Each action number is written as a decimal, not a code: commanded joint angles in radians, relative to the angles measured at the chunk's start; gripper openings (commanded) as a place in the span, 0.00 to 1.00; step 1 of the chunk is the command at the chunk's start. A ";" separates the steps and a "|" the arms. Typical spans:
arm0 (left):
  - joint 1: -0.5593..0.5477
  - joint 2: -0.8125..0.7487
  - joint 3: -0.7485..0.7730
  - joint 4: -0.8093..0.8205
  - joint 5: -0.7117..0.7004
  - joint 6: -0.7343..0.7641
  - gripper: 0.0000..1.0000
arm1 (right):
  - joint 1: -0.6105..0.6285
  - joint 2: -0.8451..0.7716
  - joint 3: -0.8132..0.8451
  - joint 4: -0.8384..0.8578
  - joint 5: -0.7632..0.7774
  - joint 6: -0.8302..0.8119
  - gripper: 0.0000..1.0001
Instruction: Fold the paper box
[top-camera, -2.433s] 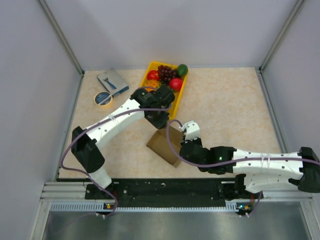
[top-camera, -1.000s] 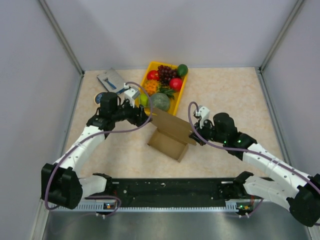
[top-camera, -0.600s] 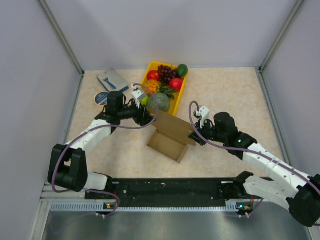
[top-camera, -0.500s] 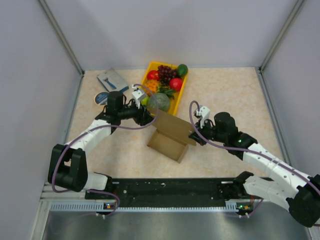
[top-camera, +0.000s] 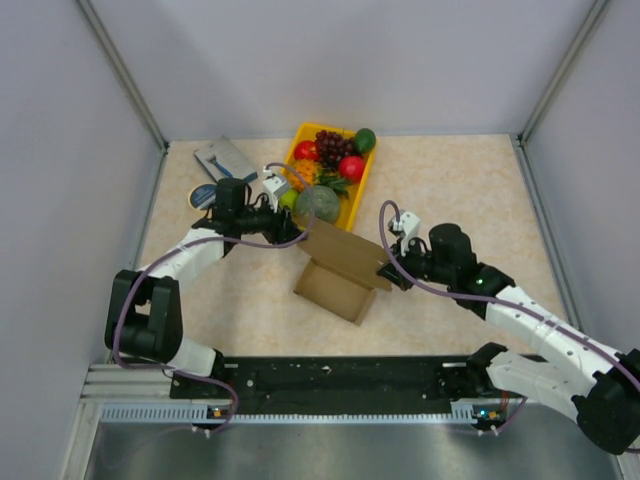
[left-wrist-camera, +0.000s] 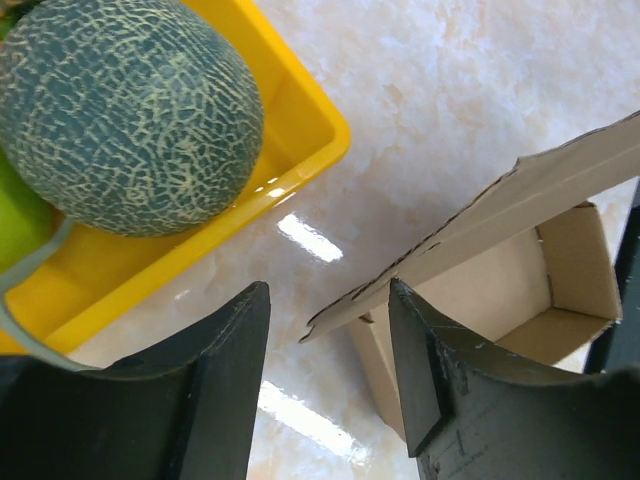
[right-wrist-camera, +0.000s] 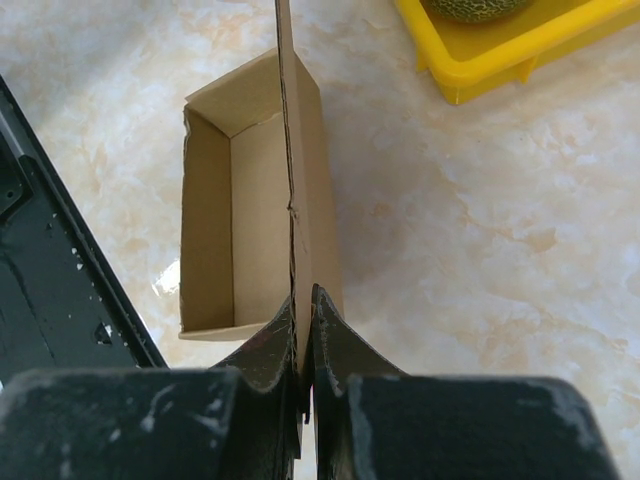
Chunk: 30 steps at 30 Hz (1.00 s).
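The paper box (top-camera: 335, 285) is brown cardboard, an open-topped tray on the table with its lid flap (top-camera: 345, 250) standing up along the far side. My right gripper (top-camera: 388, 268) is shut on the flap's right edge; in the right wrist view the fingertips (right-wrist-camera: 318, 315) pinch the thin flap (right-wrist-camera: 288, 150) edge-on, with the box's hollow (right-wrist-camera: 255, 230) to its left. My left gripper (top-camera: 292, 228) stands open at the flap's left corner. In the left wrist view that corner (left-wrist-camera: 325, 320) lies between the two fingers (left-wrist-camera: 225, 380) without touching them.
The yellow fruit tray (top-camera: 364, 185) sits just beyond the box, a green netted melon (top-camera: 318, 203) at its near end, close to the left gripper. A blue-grey box (top-camera: 225, 160) and a tape roll (top-camera: 203, 196) lie at the far left. A black rail (top-camera: 340, 378) runs along the near edge.
The left arm has drawn its elbow back and shifted its gripper toward the flap's left corner, jaws somewhat wider. The right gripper still holds the flap in the same place.
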 joint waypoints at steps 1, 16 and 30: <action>-0.002 -0.015 -0.001 0.021 0.082 0.016 0.53 | -0.015 0.023 0.058 0.084 -0.026 0.003 0.00; -0.125 -0.171 -0.097 0.035 -0.216 -0.136 0.10 | -0.021 0.087 0.089 0.064 0.108 0.118 0.03; -0.328 -0.464 -0.292 0.110 -0.665 -0.243 0.00 | -0.021 0.055 0.368 -0.512 0.349 0.260 0.69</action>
